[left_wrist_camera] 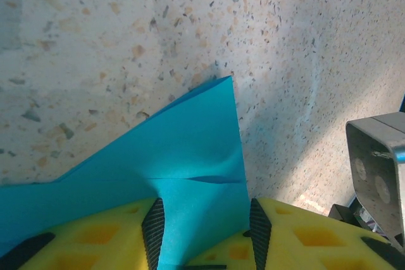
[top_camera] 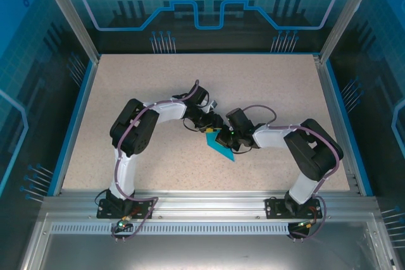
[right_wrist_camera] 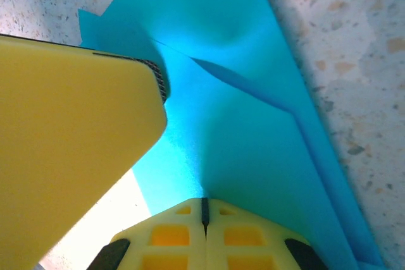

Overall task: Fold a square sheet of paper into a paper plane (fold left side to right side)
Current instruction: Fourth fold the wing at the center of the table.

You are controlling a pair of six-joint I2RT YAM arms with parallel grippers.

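Centrally on the speckled worktop (top_camera: 272, 86), the square sheet of paper (top_camera: 224, 151) lies creased into a pointed cyan shape where both arms meet. The right gripper (right_wrist_camera: 204, 212) has its jaws closed tight on the sheet's edge. The left gripper (left_wrist_camera: 202, 226) stands beside it, jaws partly apart, with the sheet running between them.

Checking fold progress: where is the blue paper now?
In the top view the blue paper lies near the middle of the table, where the left hand and the right hand meet, the right pinched shut on it.
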